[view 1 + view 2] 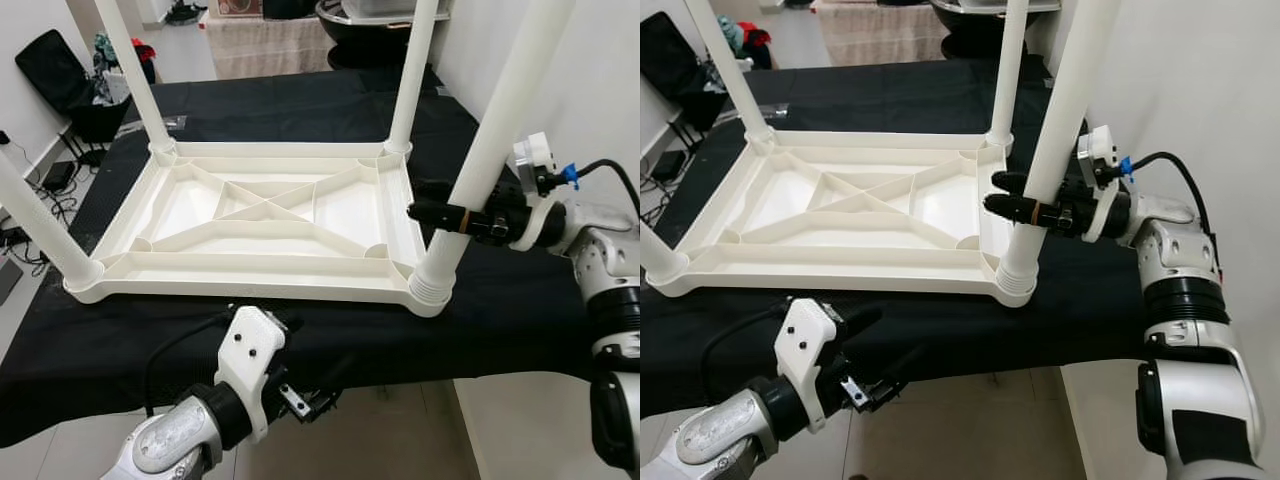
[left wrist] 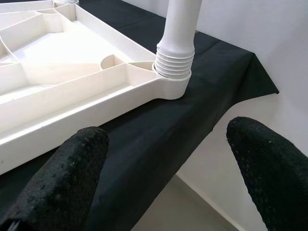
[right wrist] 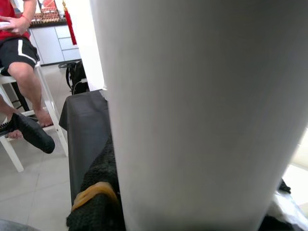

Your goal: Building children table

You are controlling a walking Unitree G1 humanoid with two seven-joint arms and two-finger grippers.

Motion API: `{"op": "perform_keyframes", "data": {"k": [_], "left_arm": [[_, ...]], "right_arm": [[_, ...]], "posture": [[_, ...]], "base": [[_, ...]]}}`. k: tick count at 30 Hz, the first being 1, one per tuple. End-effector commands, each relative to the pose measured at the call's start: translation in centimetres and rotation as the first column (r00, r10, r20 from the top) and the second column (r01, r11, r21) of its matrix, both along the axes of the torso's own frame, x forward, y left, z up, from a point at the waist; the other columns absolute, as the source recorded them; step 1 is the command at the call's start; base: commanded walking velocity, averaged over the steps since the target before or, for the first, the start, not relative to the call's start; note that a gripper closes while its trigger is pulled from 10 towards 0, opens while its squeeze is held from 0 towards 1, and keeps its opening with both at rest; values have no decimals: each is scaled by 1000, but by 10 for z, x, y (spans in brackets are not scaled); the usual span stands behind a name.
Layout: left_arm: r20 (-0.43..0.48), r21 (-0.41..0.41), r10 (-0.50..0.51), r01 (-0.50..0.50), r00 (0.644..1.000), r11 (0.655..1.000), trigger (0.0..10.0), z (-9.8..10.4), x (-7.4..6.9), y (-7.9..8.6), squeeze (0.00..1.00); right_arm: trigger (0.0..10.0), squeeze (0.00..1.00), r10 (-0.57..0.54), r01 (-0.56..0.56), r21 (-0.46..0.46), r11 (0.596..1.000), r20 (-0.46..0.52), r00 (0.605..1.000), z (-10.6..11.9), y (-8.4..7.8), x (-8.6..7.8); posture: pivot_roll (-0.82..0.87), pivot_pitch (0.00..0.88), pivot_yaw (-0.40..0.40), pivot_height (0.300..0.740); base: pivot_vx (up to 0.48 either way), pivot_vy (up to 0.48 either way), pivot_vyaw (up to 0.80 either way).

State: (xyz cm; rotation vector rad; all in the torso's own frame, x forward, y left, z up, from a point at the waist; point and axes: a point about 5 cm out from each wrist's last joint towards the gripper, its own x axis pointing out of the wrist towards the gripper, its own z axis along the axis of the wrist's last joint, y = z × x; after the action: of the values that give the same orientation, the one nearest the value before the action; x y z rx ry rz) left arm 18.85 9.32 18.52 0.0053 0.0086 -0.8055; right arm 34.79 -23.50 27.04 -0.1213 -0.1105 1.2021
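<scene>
Where the black-draped desk [image 1: 520, 300] stands against the white wall, the upturned white tabletop [image 1: 260, 215] lies across it, ribbed underside up, with a leg rising from each of its four corners. Taking that tabletop as landmark, the near right leg [image 1: 487, 150] stands at the corner closest to the wall, its threaded base seated in the corner socket [image 2: 172, 84]. The right hand [image 1: 1030, 205] reaches in from the wall side and closes its black fingers around this leg a little above the threads; in the right wrist view the leg's white shaft sits hard against the camera. The left hand [image 1: 300, 385] is held at the desk's front edge, in front of the tabletop's near rim, its two fingers [image 2: 62, 183] spread wide and holding nothing. Beyond the desk, a seated person [image 3: 19, 43] is on a white stool.
</scene>
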Motion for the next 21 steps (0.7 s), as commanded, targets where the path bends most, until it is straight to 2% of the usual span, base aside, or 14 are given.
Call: {"op": "perform_keyframes", "data": {"k": [1, 8, 9, 14, 18, 21], "left_arm": [[-15, 20, 2, -2, 1000, 1000, 10000, -3, 0, 0, 0], [-11, 23, 3, -3, 1000, 1000, 10000, -3, 1, 0, 0], [-7, 24, 4, -3, 1000, 1000, 10000, -2, 1, 0, 0], [-1, 24, 5, -5, 1000, 1000, 10000, -1, 2, 0, 0], [3, 25, 6, -6, 1000, 1000, 10000, 0, 2, 0, 0], [7, 23, 7, -7, 1000, 1000, 10000, 1, 3, -1, 0]], "right_arm": [[10000, 0, 28, -29, -36, 999, -9, 1000, -14, 8, -2], [10000, 0, 71, -72, -36, 997, -25, 997, -21, 16, -6], [10000, 0, 67, -69, -65, 995, -31, 997, -29, 20, -7], [10000, 0, 73, -76, -96, 993, -33, 997, -34, 25, -8], [10000, 0, 79, -82, -107, 991, -32, 996, -34, 26, -8], [10000, 0, 81, -81, -87, 993, -3, 997, -20, 21, -6]], "posture": [[148, 204, 11, 740], [151, 205, 11, 740], [149, 208, 11, 740], [149, 210, 7, 740], [149, 214, 6, 740], [150, 214, 5, 740]], "base": [[0, 0, 0], [0, 0, 0], [0, 0, 0], [0, 0, 0], [0, 0, 0], [0, 0, 0]]}}
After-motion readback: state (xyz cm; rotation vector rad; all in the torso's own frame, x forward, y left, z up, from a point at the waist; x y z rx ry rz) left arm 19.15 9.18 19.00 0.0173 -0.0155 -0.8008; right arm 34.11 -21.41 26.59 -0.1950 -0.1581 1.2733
